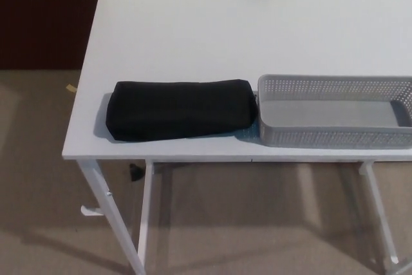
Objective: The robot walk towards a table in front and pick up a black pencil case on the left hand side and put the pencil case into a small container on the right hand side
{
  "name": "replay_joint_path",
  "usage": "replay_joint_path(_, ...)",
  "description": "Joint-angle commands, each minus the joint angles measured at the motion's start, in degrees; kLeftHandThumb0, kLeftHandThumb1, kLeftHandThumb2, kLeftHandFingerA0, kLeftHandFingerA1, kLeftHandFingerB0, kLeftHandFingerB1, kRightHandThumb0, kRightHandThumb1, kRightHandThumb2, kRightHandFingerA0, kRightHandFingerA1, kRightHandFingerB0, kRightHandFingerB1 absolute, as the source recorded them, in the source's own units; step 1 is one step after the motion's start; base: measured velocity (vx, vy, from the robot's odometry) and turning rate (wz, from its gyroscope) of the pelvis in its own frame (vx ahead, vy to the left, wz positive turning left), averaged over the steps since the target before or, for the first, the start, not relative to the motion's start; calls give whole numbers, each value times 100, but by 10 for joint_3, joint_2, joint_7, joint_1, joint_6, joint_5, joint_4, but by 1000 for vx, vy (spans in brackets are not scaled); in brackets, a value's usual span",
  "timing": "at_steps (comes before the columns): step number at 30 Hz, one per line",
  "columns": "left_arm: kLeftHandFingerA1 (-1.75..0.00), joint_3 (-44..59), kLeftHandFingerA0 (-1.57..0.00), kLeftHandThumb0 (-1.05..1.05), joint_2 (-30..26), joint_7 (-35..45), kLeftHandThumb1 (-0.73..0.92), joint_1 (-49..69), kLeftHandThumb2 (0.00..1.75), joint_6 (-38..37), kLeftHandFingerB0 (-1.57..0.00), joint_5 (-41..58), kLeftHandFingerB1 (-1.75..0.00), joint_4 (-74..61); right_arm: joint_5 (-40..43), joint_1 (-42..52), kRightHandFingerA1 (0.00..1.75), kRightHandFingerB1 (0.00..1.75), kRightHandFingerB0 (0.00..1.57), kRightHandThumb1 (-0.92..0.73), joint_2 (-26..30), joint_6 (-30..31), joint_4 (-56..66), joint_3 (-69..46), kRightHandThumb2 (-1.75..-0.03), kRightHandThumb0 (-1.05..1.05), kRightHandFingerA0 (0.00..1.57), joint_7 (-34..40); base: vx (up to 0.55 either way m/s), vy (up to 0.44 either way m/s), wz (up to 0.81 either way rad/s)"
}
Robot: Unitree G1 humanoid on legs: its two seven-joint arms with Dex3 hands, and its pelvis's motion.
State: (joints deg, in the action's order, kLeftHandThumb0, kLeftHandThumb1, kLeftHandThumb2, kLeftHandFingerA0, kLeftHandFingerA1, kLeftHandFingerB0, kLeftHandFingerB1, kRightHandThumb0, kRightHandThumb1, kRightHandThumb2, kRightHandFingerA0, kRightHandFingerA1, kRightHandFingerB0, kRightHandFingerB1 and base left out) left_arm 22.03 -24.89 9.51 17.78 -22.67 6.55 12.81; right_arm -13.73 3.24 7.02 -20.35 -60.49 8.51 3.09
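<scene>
Black pencil case (pixel 180 109) on white table (pixel 193 30) | beside grey container (pixel 335 136) | fingers: cannot tell (out of frame)

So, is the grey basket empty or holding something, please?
The basket is empty where visible: bare floor; the black pencil case lies beside it on the table.

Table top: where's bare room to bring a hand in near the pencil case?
Bare table runs wide behind the pencil case and container, to the far edge. A narrower bare strip lies between the case and the table's left edge. Crowded: the case's right end meets or nearly meets the container's left wall, with little margin along the front edge.
</scene>
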Motion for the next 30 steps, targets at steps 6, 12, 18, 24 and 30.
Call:
replay_joint_path(6, -22, -112, -1, -57, -179, 106, 35, -321, 77, 278, 0, 16, -15, -322, -4, -24, 62, 65, 29, -82, 14, 34, 12, 1, -71, -49, 56, -4, 0, 0, 0)
replay_joint_path(12, -24, -254, -5, -58, -124, 131, 36, -464, 76, 362, 0, -101, -13, -286, -6, -26, 62, 65, 28, -80, 15, 32, 19, 3, -74, -51, 54, -6, 0, 0, 0)
replay_joint_path(18, -18, -370, -6, -66, -74, 152, 39, -550, 77, 348, 0, -202, -9, -170, -10, -30, 64, 68, 29, -76, 17, 23, 16, 6, -75, -51, 55, -3, 0, 0, 0)
replay_joint_path(24, -12, -471, 0, -66, -35, 130, 32, -608, 69, 357, 0, -286, -12, -65, -17, -32, 65, 65, 31, -76, 18, 25, 19, 11, -73, -50, 64, 4, 0, 0, 0)
replay_joint_path(30, -11, -538, 0, -61, -18, 121, 35, -645, 78, 392, 0, -331, -12, 14, -25, -36, 66, 65, 33, -77, 19, 27, 23, 17, -73, -48, 67, 13, 0, 0, 0)
